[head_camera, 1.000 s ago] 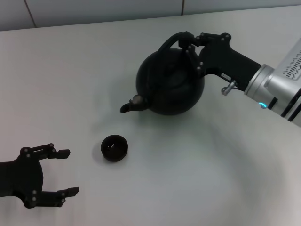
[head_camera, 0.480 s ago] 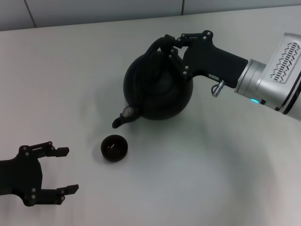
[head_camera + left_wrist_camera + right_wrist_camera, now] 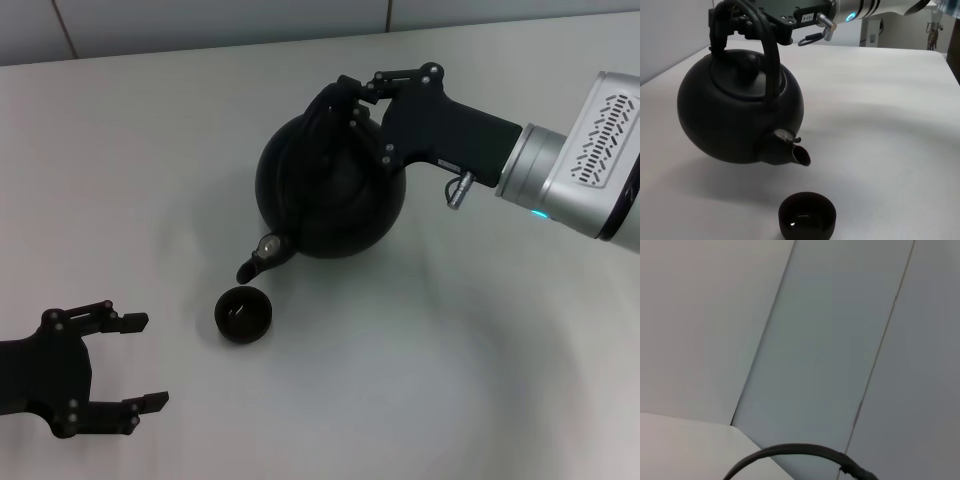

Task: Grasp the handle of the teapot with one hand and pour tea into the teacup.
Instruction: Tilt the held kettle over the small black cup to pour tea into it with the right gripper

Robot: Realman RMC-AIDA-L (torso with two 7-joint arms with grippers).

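Matte-black teapot [image 3: 330, 195] hangs clear of the pale worktop [image 3: 450, 380], carried by the right tool [image 3: 362, 92], which is pinched on the handle [image 3: 335, 100] at its top. The pot is tipped, spout [image 3: 255, 262] low, pointing near and left. The teacup [image 3: 243, 313] stands on the worktop just near of the spout tip. In the left wrist view the spout mouth [image 3: 801, 155] sits above the cup [image 3: 807, 216], apart from it, roughly over its far rim; a little liquid glints inside the cup, though no stream is visible.

Key relation: the spout-to-handle axis runs from near-left to far-right, with the cup at the low end of that line. Judgement: further tilt about this axis should put tea in the cup, and a slight drift could wet the worktop.

The left tool [image 3: 120, 365] rests at the near-left corner, fingers spread, holding nothing, well apart from the cup.

Count: one teapot, one teacup, two tools.
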